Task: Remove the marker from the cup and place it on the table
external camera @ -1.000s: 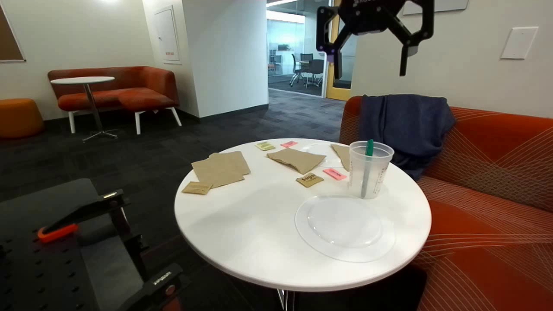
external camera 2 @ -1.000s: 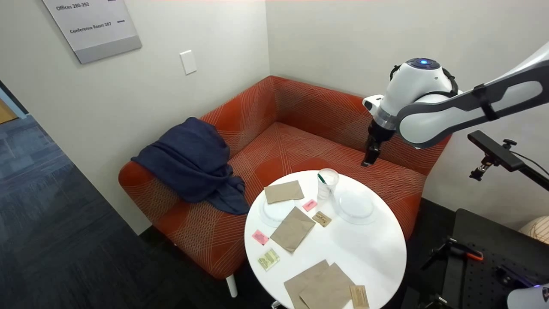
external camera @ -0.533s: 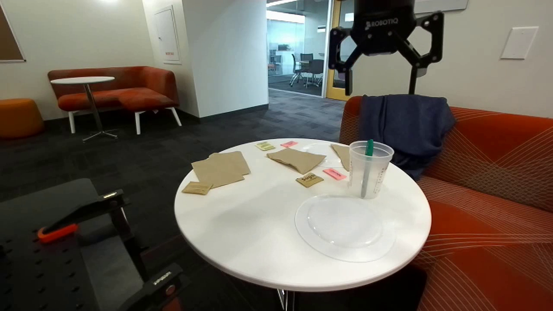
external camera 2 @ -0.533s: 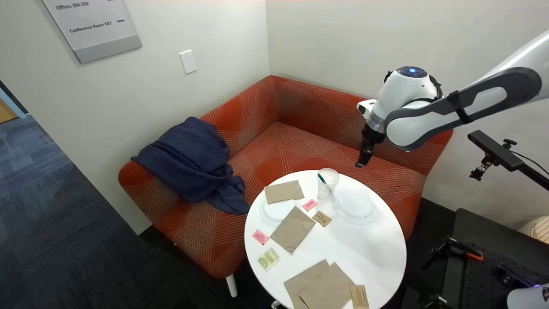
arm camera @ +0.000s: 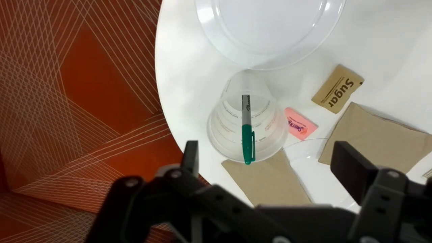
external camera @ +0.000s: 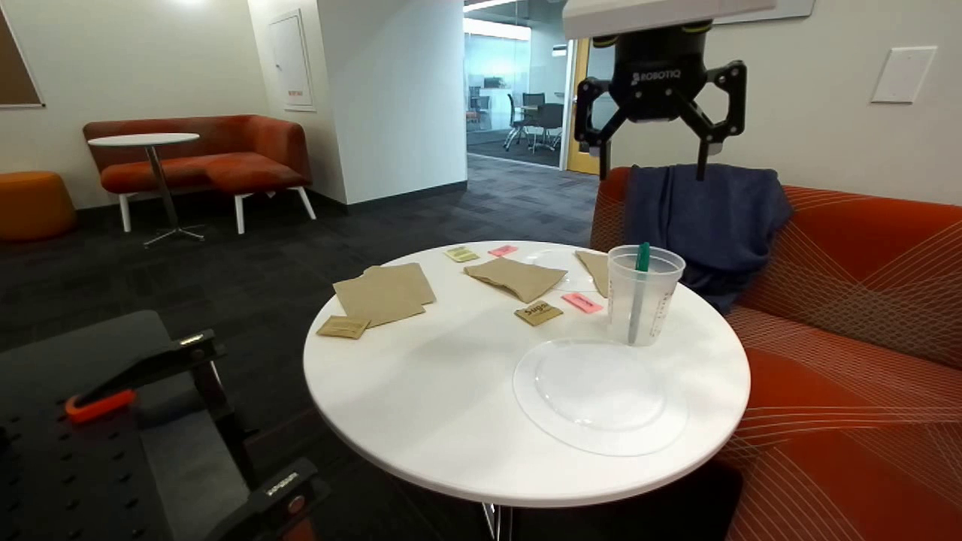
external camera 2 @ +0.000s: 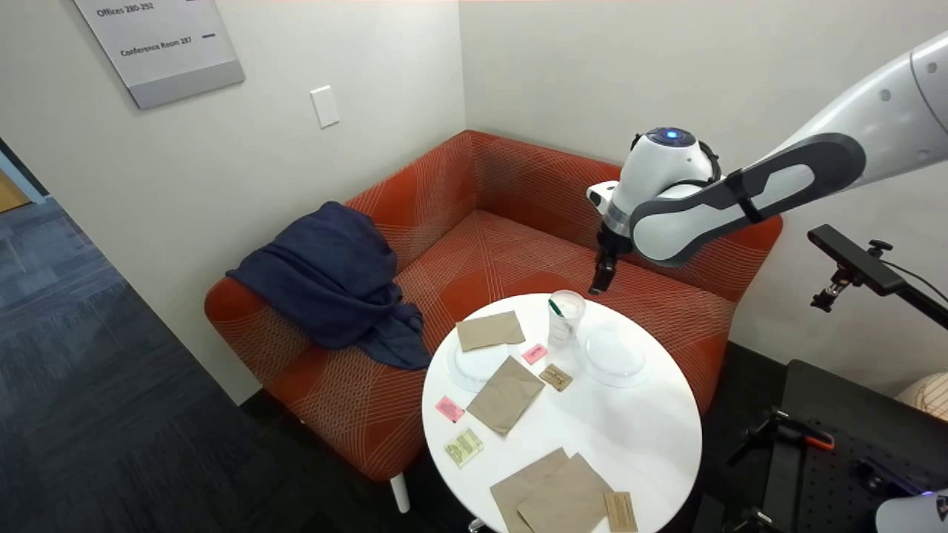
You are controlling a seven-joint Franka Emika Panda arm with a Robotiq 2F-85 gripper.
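Note:
The marker stands tilted inside the clear cup, its green cap up at the rim and its grey barrel down in the cup; the marker shows in both exterior views (external camera: 642,258) (external camera 2: 555,308) and in the wrist view (arm camera: 248,143). The cup (external camera: 665,293) (external camera 2: 569,326) (arm camera: 221,133) stands upright on the white round table (external camera: 443,413) (external camera 2: 629,451) (arm camera: 179,84). My gripper (external camera: 653,176) (external camera 2: 598,289) (arm camera: 265,150) is open and empty, above the cup's level and apart from it. In the wrist view the cup and marker lie ahead of the fingertips, nearer the left finger.
A clear plate (external camera: 601,394) (arm camera: 270,57) lies beside the cup. Brown napkins (external camera: 518,278) (arm camera: 270,182), a sugar packet (external camera: 538,312) (arm camera: 337,88) and a pink packet (external camera: 582,302) (arm camera: 300,124) lie nearby. A red sofa (external camera 2: 511,252) borders the table.
My gripper has come lower and closer to the cup, moving left in an exterior view. It stays open. The cup, marker and table items have not moved.

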